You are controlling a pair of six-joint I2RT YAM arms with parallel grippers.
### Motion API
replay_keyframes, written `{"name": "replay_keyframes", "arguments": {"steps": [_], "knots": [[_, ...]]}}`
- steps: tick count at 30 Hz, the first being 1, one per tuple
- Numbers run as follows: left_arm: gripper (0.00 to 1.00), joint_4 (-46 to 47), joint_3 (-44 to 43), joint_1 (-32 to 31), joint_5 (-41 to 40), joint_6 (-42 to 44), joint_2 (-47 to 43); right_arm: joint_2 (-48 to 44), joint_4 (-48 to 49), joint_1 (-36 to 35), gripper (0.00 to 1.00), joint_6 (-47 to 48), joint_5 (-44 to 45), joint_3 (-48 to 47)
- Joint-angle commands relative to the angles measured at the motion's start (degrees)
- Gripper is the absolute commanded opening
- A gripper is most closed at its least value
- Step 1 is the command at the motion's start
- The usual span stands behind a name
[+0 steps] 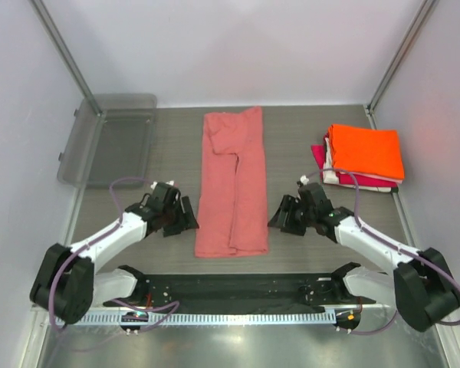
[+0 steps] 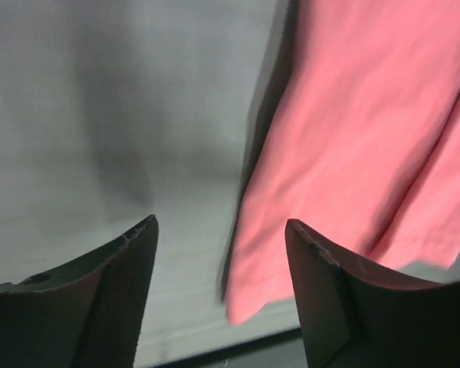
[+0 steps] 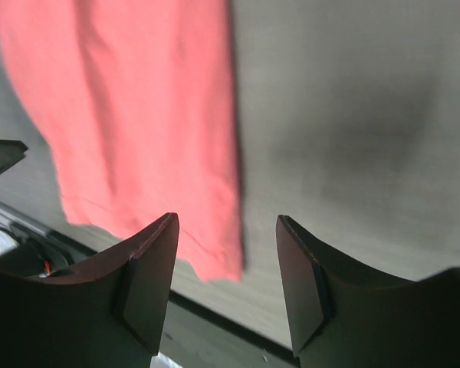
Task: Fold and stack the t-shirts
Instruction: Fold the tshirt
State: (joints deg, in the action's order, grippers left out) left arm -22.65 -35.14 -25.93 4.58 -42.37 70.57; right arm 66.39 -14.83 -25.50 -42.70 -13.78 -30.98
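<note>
The left claw (image 2: 222, 222) and right claw (image 3: 226, 218) both gape released and hold nothing, flanking the near hem of the pink shirt (image 1: 232, 184), which is blurred in the wrist views. It lies mid-table as a long strip. Far right, an orange shirt (image 1: 366, 151) tops a stack. The white shirt (image 1: 343, 178) and magenta shirt (image 1: 319, 156) show only edges beneath it. A grey tray (image 1: 111, 138) sits far left on the wood-grain table (image 1: 176, 153), which pale walls surround.

The salmon-pink t-shirt (image 1: 231, 184) is soft matt cloth, lightly creased, and so is the orange t-shirt (image 1: 366, 150) at far right. The bench (image 1: 169, 153) is matt grey with a faint woodgrain. The far-left tray (image 1: 111, 138) is smoky, slightly glossy plastic. The jaws are matt black, with finely stippled inner faces.
</note>
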Motion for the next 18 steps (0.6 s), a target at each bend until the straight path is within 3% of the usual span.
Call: {"name": "replay_keyframes", "arguments": {"steps": [1,7,12,14,15,17,18], "knots": [[0.67,-0.02,4.27,-1.84,3.94,-4.03,-8.94,-5.91,-1.69,-3.76,0.60,-4.49,2.36,5.75],[0.58,-2.83,9.46,-3.95,4.74,-6.93,-15.71,-5.49,-0.56,-10.62,0.58,-7.57,2.62,10.15],[0.57,-1.87,15.60,-5.00,4.56,-10.80,-17.47,-3.29,2.43,-14.05,0.58,-9.68,3.76,11.21],[0.56,-0.38,17.11,-5.00,5.00,-11.50,-18.53,-2.85,3.22,-15.02,0.53,-10.30,4.11,11.47],[0.53,-0.11,18.16,-5.00,5.26,-12.12,-19.40,-2.50,3.40,-15.28,0.44,-10.74,4.29,11.30],[0.51,0.68,19.05,-5.00,5.70,-12.47,-20.20,-1.97,3.14,-15.90,0.40,-10.57,4.64,11.12],[0.49,0.86,19.31,-5.00,6.14,-12.65,-20.55,-1.36,2.88,-15.99,0.32,-10.39,4.73,10.77]]}}
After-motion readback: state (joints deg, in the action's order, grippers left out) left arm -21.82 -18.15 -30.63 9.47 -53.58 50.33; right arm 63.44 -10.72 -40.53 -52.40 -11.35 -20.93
